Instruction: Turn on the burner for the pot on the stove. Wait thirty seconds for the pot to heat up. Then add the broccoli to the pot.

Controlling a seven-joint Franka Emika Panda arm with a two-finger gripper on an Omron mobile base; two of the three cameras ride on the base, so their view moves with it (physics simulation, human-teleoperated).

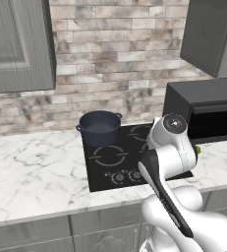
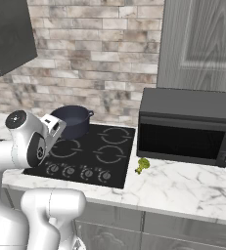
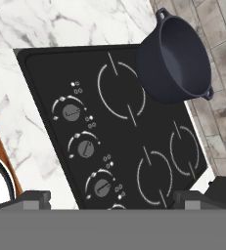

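Standing upright on the rear left ring of the stove (image 1: 134,157), the pot (image 1: 99,128) shows its open mouth upward; its two side handles lie on a line running left to right in the left base view. The pot's lighter interior holds nothing that can be seen. The hand view looks down on the pot (image 3: 175,58) from above and shows the knobs (image 3: 85,148) in a row along the stove's front edge, each with a printed arc around it. The base views show the same knobs only as small discs.

The broccoli (image 2: 143,165) lies on the marble counter (image 2: 183,188), just beside the stove's right edge and near the front of the black microwave (image 2: 185,129). In the left base view the arm covers most of it, leaving only a green sliver (image 1: 197,149) at the edge of the white wrist.

The pincer (image 3: 112,197) hangs above the stove's front portion, its two dark fingertips (image 3: 31,199) set wide apart at the bottom of the hand view, gripping nothing. In the right base view the white hand (image 2: 53,126) overlaps the pot's left side. Brick wall rises behind the stove, with grey cabinets above.
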